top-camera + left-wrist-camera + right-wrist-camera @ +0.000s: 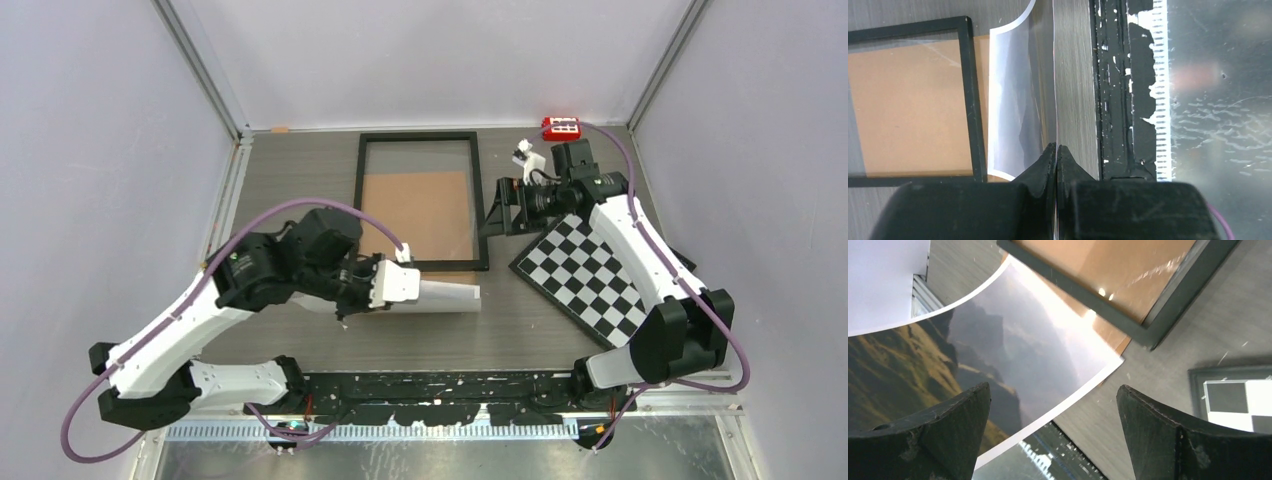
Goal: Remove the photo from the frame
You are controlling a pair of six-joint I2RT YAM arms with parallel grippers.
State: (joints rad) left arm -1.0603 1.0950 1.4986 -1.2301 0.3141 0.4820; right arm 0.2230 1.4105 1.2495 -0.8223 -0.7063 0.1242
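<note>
My left claw (1056, 155) is pinched shut on the near edge of the photo (1015, 100), which curls away toward the near bar of the frame (971, 100), seemingly clear of it, while my right claw (1052, 405) gapes empty off the frame's right side.

No legible text, label, brand, number or sign on anything in view.

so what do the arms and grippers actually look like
Both the left arm and right arm have white shells with black joints, and a purple cable loops along each. The left gripper and right gripper have matte black, wedge-shaped fingers.
</note>
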